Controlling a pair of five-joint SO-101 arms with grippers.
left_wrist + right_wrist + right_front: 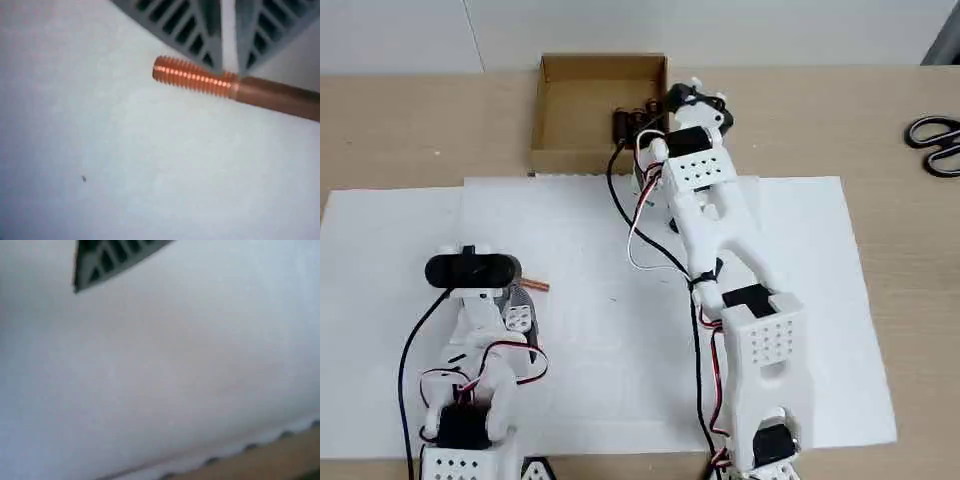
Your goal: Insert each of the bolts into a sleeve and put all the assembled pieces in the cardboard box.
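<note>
Though the left jaws sit at a bolt (200, 79) over paper (100, 150), I cannot tell either pair's grip.

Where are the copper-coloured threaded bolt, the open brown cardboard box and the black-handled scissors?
copper-coloured threaded bolt (192, 77): left wrist view, on its threaded end.
open brown cardboard box (570, 160): high view, on its near outer wall.
black-handled scissors (932, 148): high view, where the handle loops meet.
</note>
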